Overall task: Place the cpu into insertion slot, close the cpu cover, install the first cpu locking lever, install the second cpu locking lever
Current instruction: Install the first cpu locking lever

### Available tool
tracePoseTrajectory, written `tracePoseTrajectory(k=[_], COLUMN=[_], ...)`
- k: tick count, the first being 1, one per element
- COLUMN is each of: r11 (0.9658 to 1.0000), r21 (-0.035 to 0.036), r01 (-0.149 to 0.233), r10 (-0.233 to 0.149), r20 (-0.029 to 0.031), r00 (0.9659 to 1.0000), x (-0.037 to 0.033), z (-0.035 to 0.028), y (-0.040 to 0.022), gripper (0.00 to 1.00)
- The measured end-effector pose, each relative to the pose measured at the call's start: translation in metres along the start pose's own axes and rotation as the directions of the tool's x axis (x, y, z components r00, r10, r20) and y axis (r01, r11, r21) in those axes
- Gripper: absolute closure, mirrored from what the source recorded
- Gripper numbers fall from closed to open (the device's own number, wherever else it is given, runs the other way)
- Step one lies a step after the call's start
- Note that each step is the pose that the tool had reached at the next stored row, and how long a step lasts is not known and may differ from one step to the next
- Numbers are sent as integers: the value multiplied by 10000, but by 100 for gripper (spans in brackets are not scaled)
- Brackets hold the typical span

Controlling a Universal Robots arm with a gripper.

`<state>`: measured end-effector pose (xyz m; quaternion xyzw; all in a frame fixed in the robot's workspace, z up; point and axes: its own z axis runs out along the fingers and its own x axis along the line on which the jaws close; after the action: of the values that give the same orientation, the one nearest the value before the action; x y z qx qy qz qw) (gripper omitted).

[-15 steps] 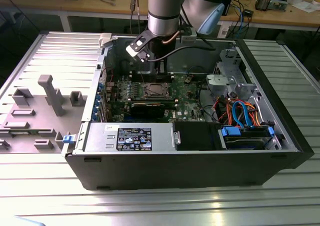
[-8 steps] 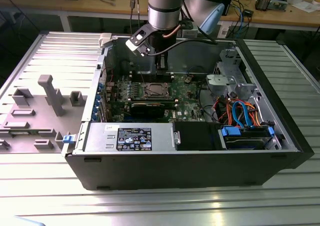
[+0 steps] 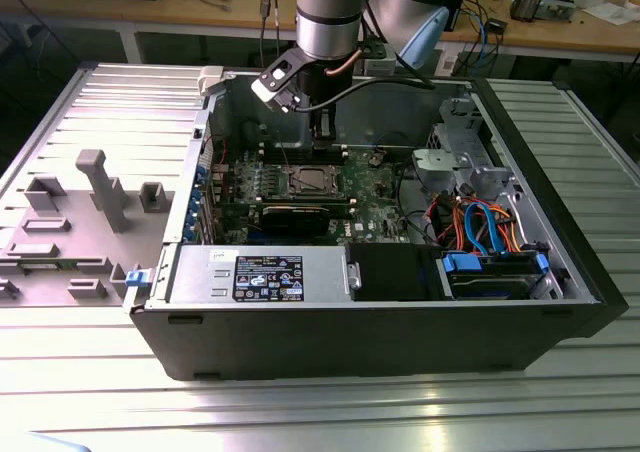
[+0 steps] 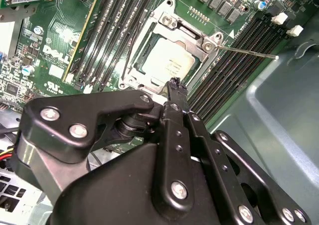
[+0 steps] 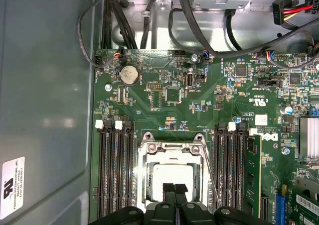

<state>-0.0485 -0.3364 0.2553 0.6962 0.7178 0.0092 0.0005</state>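
One cpu [image 4: 169, 60] is seated in the insertion slot [image 4: 128, 77], with the cpu cover [image 4: 192, 34] lowered over it. The gripper [image 4: 174, 84] is held at the slot's edge, jaws pressed together on nothing, judged a stiff pushing tip near the unlatched lever [image 4: 249, 51].

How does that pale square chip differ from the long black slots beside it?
The cpu is a flat, pale silver-grey square; the memory slots are long, narrow and black. The cpu lies alone, framed by the cpu cover; the memory slots run in parallel rows on both sides. Both sit on the green circuit board.
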Motion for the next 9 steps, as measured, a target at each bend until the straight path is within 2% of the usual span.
tracePoseTrajectory(k=[5,9], r11=[9999,9966], r21=[1,10], r01=[121,821], r10=[-121,-821], r20=[-3,-12], r00=[9999,9966], x=[0,0], z=[0,0], y=[0,0], gripper=[89,89])
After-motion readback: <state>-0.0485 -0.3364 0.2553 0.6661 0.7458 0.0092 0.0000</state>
